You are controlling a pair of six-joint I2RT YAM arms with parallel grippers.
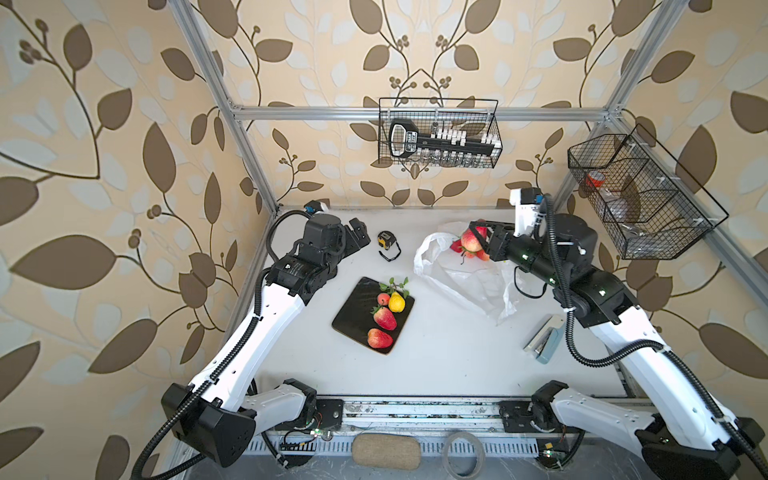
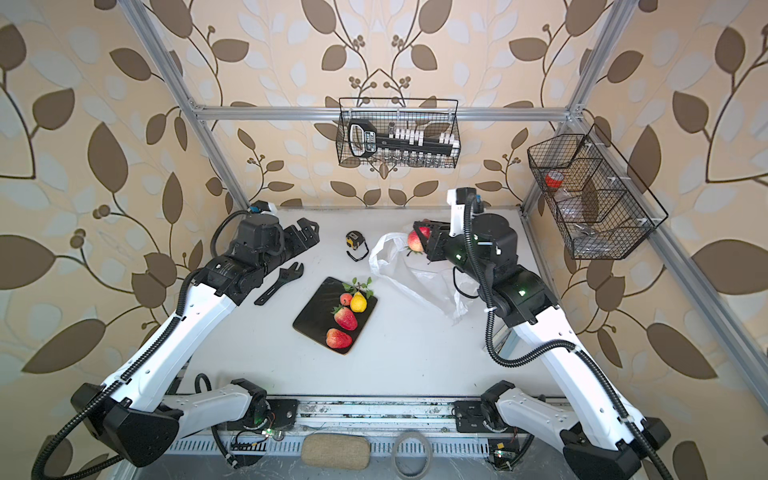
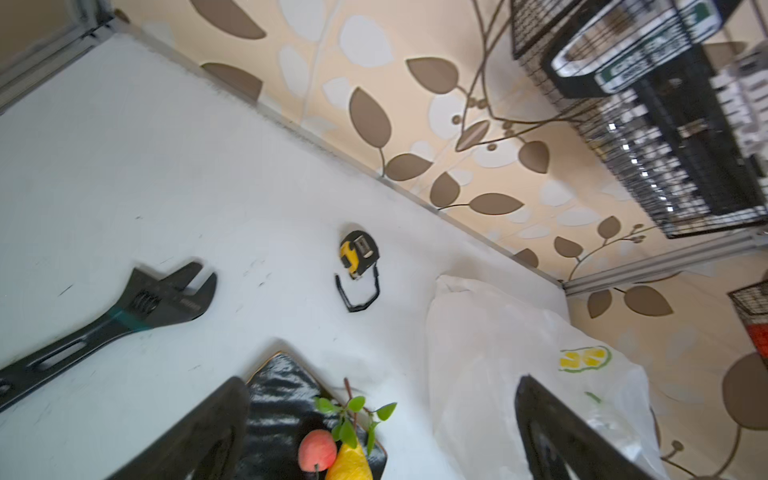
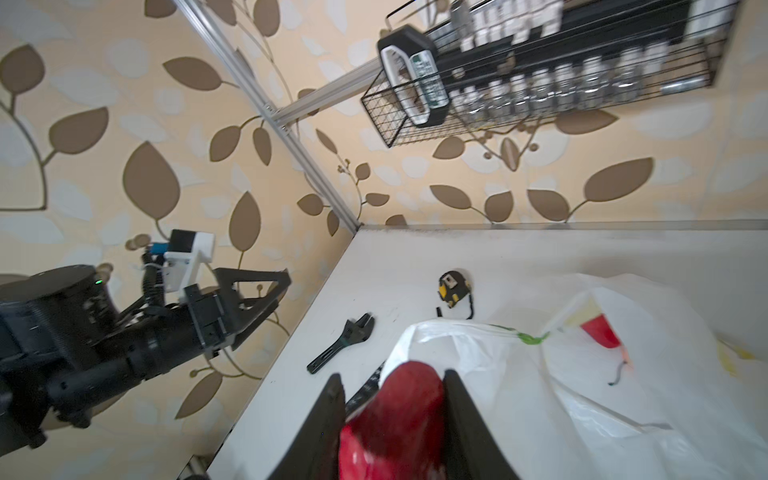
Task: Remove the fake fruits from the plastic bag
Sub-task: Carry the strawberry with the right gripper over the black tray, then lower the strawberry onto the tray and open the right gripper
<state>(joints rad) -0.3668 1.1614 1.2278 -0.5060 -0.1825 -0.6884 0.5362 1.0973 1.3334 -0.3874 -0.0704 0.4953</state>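
My right gripper (image 1: 476, 236) (image 4: 395, 386) is shut on a red-pink round fake fruit (image 1: 468, 240) (image 2: 415, 241) (image 4: 409, 415) and holds it high above the plastic bag (image 1: 469, 282) (image 2: 419, 282) (image 4: 623, 395). More red fruit (image 1: 482, 254) (image 4: 602, 332) lies in the bag under it. A black board (image 1: 353, 316) at mid-table carries a small pink fruit (image 1: 383, 299), a yellow pear (image 1: 397, 302) and two strawberries (image 1: 385, 318) (image 1: 379, 338). My left gripper (image 1: 357, 235) (image 3: 382, 384) hangs open and empty at the back left, above the table.
A yellow-black tape measure (image 1: 385, 241) lies behind the board. A black wrench (image 2: 282, 280) lies under my left arm and a stapler (image 1: 544, 338) beside my right arm. Wire baskets hang on the back wall (image 1: 438, 133) and the right wall (image 1: 636, 195).
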